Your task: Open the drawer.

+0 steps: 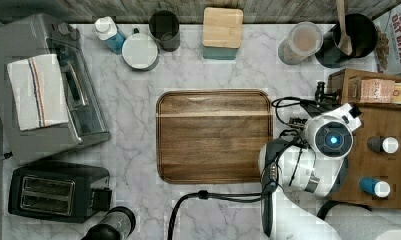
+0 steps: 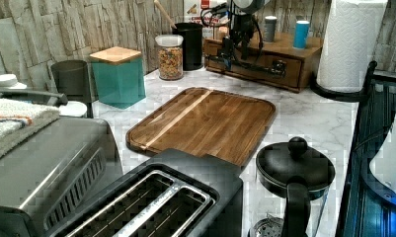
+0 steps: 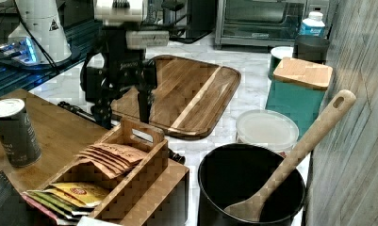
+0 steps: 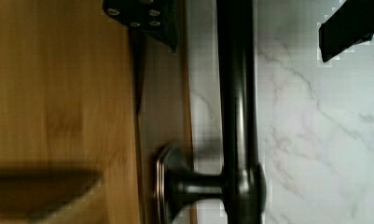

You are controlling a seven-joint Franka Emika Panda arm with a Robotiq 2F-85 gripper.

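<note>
The drawer (image 2: 257, 64) is set in the front of a low brown wooden box at the back of the counter in the left view. Its long black bar handle (image 4: 236, 116) stands off the drawer front (image 4: 163, 93) on a round post (image 4: 194, 186). My gripper (image 4: 245, 42) hangs straight down over the handle and is open. One black finger (image 4: 147, 18) sits on the drawer side of the bar, and the other finger (image 4: 348, 28) is over the marble. In the left view the gripper (image 2: 230, 49) is near the handle's left end.
A dark wooden cutting board (image 1: 214, 136) lies mid-counter beside the drawer box. Two cans (image 1: 383, 145) and a holder of tea packets (image 3: 116, 160) stand on the box top. A paper towel roll (image 2: 351, 44) and a black pot with a wooden spoon (image 3: 250, 188) flank the box.
</note>
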